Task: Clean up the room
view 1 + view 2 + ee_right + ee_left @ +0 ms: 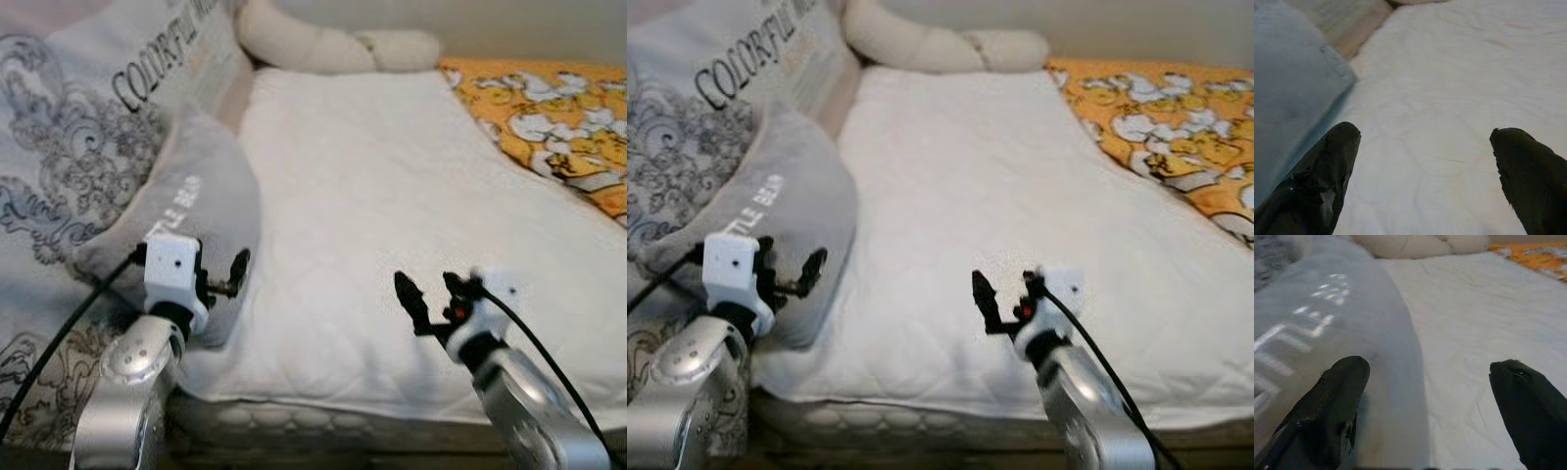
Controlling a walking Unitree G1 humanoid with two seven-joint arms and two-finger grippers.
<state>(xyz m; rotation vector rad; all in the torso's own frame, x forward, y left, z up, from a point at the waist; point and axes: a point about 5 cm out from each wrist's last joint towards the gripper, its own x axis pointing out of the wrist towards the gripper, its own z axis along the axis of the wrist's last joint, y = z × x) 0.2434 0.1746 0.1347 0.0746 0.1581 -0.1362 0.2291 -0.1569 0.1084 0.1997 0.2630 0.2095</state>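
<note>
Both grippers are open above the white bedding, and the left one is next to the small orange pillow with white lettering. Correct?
Not quite: the pillow beside the left gripper is grey, as the left eye view shows. Orange belongs to the patterned blanket on the far right. The rest holds: the right gripper is open too, over the white bedding.

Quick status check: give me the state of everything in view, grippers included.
Left gripper: open, at the grey pillow's edge.
Right gripper: open, over the white pad, holding nothing.
Grey pillow: lying tilted at the bed's left side, leaning on the patterned cushion.
Patterned cushion: propped up.
White pad: spread flat.
Orange blanket: spread at the right.
Cream bolster: lying at the head.
</note>
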